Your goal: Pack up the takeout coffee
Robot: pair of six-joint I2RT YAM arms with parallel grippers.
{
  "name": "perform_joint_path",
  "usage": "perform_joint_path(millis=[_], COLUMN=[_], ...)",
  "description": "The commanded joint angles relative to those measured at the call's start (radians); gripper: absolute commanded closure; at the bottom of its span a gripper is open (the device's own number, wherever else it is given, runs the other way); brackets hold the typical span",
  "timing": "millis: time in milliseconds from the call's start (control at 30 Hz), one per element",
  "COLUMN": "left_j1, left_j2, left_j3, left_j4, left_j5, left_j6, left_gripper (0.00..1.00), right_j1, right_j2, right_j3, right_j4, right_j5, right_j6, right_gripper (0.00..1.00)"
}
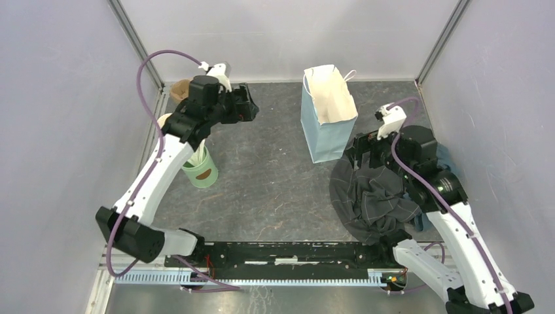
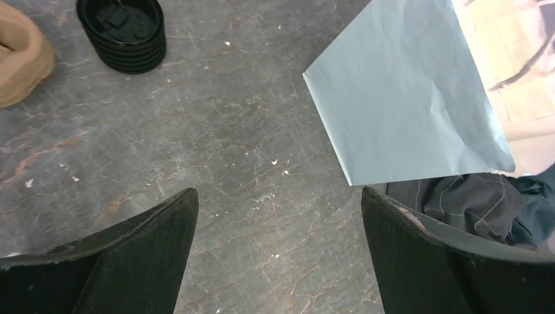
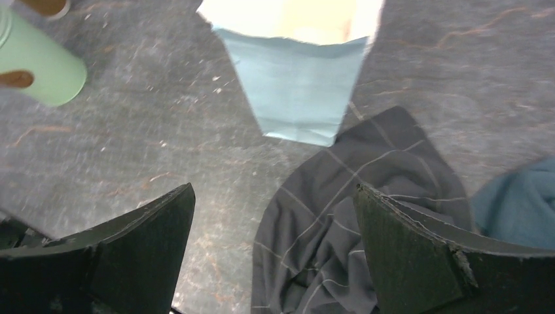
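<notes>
Both arms hover over the grey desk [image 1: 275, 190], and the overhead view shows no coffee packed. The left pincer [image 1: 249, 104] is released, its jaws spread wide over bare desk at about 11 o'clock and gripping nothing. The right pincer [image 1: 355, 149] is also released and empty, just beside the near right corner of the blue paper bag [image 1: 327, 124].

The bag stands upright with its mouth open at about 1 o'clock. Of the takeout coffee, only a brown moulded cup [image 1: 179, 90] carrier partly shows, in the far corner at about 10 o'clock behind the left arm. A coffee cup cannot be picked out with certainty.

A green cup [image 1: 203, 171] holding white sticks stands at 9 o'clock, under the left forearm. The left wrist camera shows a stack of black lids [image 2: 124, 36] on the desk, beside the cropped cup carrier. A grey checked cloth [image 1: 373, 196] lies crumpled at 4 o'clock, under the right arm, with a blue cloth [image 1: 447, 157] at its far side.
</notes>
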Motion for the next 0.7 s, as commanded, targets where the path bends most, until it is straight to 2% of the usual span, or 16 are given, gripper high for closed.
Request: perform_joint_path(millis=[0,133,300,400,500,667], left_j1=[-0.038,-0.055,-0.060,-0.061,-0.062,-0.061], left_j2=[0.103,0.212,0.280,0.283,0.271,0.248], left_j3=[0.109,0.190,0.232,0.238,0.229,0.228], left_j4=[-0.017,-0.088,-0.098,-0.099,-0.101,-0.134], left_j5=[0.015,-0.045,-0.037,-0.034,-0.043,-0.079], left_j6=[-0.023,-0.057,-0.080,-0.084,-0.075,-0.061], left_gripper=[0.00,0.00,0.00,0.00,0.00,0.00], right_j1=[0.013,0.074,0.210,0.324,0.424,0.470], right_j2=[0.072,0.131,0.171,0.218,0.321,0.540], right_j3=[-0.042,-0.095,-0.231,-0.292,-0.267,-0.138], right_j4=[0.045,0.096,0.314,0.458,0.497,0.467], right_j5=[-0.191,-0.207,-0.193,-0.138,-0.036,0.107], right_j6=[-0.006,0.029,0.077,0.038,-0.058,-0.189], right_gripper=[0.02,0.02,0.02,0.02,0.02,0.02])
